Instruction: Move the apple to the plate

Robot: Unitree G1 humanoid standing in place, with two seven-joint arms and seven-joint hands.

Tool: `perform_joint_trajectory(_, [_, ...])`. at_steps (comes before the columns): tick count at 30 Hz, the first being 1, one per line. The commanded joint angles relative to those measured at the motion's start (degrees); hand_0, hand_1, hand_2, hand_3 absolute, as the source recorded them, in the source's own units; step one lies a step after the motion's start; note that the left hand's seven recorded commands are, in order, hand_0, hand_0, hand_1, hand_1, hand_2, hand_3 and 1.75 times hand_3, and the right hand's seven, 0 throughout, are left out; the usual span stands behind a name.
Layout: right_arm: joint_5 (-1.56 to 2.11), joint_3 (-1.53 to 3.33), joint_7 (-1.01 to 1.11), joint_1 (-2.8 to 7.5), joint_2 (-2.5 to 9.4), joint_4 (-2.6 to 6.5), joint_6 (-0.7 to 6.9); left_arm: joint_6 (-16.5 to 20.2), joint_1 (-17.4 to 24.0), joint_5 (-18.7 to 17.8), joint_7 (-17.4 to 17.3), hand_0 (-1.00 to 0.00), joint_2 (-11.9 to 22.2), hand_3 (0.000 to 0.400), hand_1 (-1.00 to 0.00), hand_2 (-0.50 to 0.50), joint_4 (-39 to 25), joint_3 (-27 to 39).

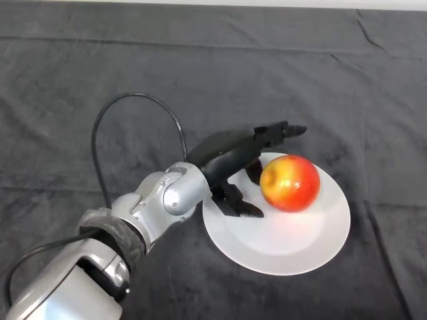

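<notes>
The apple (pixel 289 183) sits on the plate (pixel 280 250), toward the plate's far side, a little right of its middle as the head view shows it. It is red with a yellow patch on its left face, and it rests upright on the white surface of the plate with bare plate showing in front of it and to its right.

The plate is white and round, and it lies flat on the dark cloth (pixel 80 80) that covers the surface, right of the view's centre.

The left arm (pixel 153 207) comes in from the lower left, silver-grey, and reaches over the plate's left rim. Its black hand (pixel 227 157) lies just left of the apple, spread apart: the upper fingers (pixel 280 131) stretch out straight past the apple's far side, above and behind it, while the thumb (pixel 237 203) points across the plate's near-left part, below the apple's left face. The apple stands in the gap between them. A short dark part of the hand reaches close to the apple's left side; whether it touches the fruit I cannot tell. Nothing is curled round the apple.
</notes>
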Motion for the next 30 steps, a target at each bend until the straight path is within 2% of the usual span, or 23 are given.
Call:
perform_joint_trajectory(1, [-1.02, 1.58, 0.64, 3.73, 2.35, 2.27, 0.22, 1.2, -0.5, 0.8, -1.2, 0.00, 1.0, 0.000, 0.00, 0.00, 0.9, -3.0])
perform_joint_trajectory(11, [-1.03, 1.59, 0.63, 3.70, 2.35, 2.35, 0.17, 0.4, -0.7, -0.2, -1.4, 0.00, 4.1, 0.000, 0.00, 0.00, 1.5, -1.9])
perform_joint_trajectory(30, [-1.04, 1.61, 0.61, 3.66, 2.35, 2.42, 0.12, -3.6, 1.3, -3.3, 0.1, 0.00, 11.8, 0.000, 0.00, 0.00, 2.6, 5.7])
